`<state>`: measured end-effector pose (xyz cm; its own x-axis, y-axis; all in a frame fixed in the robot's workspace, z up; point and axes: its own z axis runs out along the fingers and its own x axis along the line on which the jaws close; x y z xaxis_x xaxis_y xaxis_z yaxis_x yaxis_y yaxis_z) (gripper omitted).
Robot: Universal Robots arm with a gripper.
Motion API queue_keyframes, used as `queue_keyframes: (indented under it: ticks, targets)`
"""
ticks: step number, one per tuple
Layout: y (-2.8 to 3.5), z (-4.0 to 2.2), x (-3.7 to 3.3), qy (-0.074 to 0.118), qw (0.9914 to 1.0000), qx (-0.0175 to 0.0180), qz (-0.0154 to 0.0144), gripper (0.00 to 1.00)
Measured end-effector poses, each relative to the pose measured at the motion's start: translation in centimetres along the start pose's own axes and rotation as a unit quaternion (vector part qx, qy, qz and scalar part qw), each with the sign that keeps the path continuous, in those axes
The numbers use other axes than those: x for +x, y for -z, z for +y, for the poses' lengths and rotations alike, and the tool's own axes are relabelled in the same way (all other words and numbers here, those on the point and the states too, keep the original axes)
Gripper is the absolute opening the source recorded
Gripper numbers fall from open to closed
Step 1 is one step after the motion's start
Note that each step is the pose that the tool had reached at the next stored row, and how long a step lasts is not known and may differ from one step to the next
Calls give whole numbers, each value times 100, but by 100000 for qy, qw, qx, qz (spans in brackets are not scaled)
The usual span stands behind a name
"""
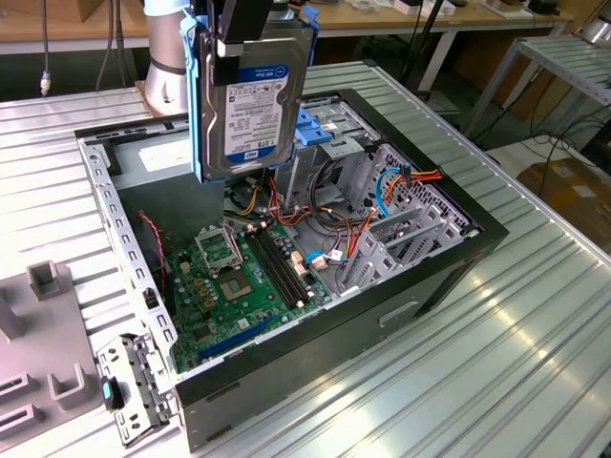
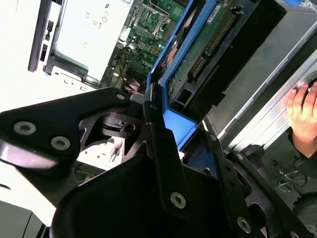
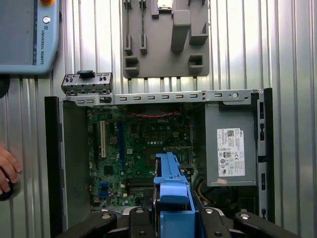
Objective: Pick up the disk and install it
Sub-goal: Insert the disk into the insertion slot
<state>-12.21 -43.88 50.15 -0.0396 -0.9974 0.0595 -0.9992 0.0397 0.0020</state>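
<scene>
At the gripper [image 2: 154,119]: we see it closed tight on the disk [image 1: 256,95], clamping its flat faces near the top edge.
Disk, place: it hangs on edge, well above the open computer case [image 1: 334,358], near the grey power box [image 3: 230,148]. We judge this height leaves it clear of walls and cables.
Disk, look: dark metal body, white-and-blue label, blue plastic side rails.
Below: green circuit board [image 1: 229,286].
Farther: drive cage [image 1: 336,145], apart from the disk.

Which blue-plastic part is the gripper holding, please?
The blue-railed disk, clamped upright above the case by the gripper; the other blue bracket sits on the drive cage.
</scene>
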Motion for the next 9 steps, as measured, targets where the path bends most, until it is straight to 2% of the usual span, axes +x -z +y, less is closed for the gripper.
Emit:
queue_keyframes:
  ticks: [9]
  targets:
    - [-2, -2, 43, 1, 100000, 3, 104, 37]
